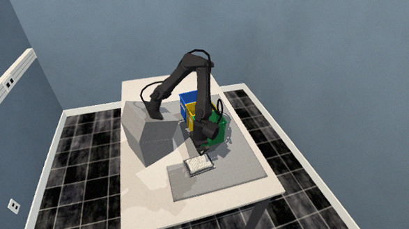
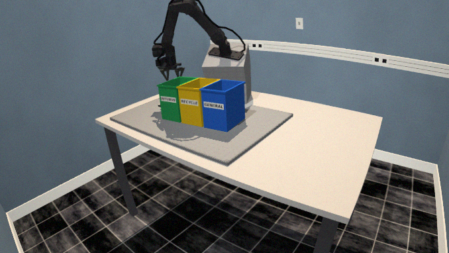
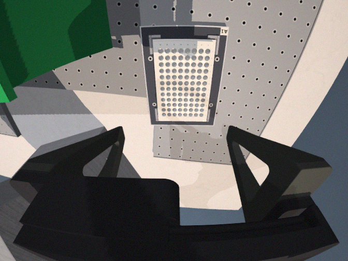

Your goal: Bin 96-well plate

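The white 96-well plate (image 3: 183, 81) lies flat in the dark plate nest (image 3: 219, 84) on the grey perforated mat; it also shows in the top view (image 1: 199, 164). My gripper (image 3: 175, 131) is open and empty, hovering above the mat just short of the plate's near end. In the top view the gripper (image 1: 203, 151) hangs between the green bin and the plate. In the exterior view the gripper (image 2: 171, 71) is above and behind the green bin. The blue GENERAL bin (image 2: 224, 104) stands upright at the right end of the row of three bins.
The yellow RECYCLE bin (image 2: 193, 101) and the green RETURNS bin (image 2: 171, 97) stand upright next to the blue one. The green bin (image 3: 53, 36) is close on my left in the wrist view. The grey arm pedestal (image 1: 147, 133) stands behind the bins.
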{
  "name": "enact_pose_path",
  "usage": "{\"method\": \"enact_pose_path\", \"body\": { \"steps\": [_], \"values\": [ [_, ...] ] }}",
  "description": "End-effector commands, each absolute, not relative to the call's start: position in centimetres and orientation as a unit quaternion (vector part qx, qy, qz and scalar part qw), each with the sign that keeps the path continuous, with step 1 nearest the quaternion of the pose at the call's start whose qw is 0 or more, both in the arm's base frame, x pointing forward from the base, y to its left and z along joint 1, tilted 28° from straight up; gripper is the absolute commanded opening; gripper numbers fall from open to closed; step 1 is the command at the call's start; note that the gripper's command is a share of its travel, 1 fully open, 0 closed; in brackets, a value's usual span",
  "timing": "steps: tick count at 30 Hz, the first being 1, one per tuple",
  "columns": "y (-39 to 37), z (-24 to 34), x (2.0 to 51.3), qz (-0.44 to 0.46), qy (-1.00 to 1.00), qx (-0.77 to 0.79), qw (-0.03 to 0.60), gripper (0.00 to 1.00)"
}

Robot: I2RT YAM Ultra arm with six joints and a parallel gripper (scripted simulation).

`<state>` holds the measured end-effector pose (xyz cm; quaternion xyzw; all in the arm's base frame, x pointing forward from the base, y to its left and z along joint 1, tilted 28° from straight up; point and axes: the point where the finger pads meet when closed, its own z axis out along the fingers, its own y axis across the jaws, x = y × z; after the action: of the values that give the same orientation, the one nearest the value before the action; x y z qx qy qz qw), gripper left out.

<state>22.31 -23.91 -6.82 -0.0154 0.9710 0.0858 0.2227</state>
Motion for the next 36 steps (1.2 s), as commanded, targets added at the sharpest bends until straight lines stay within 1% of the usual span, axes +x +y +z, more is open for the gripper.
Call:
{"method": "enact_pose_path", "body": {
  "steps": [1,8,20,25,36],
  "values": [
    [-24.4,-7.6,22.4,0.076,0.971,-0.007,0.226,1.0],
    [-24.8,-8.0,23.2,0.064,0.969,-0.014,0.236,1.0],
    [-25.1,-9.5,24.7,0.064,0.97,-0.014,0.236,1.0],
    [-25.4,-9.9,24.6,0.061,0.97,-0.004,0.236,1.0],
    [-24.0,-12.0,25.0,0.079,0.971,-0.003,0.224,1.0]
  ]
}}
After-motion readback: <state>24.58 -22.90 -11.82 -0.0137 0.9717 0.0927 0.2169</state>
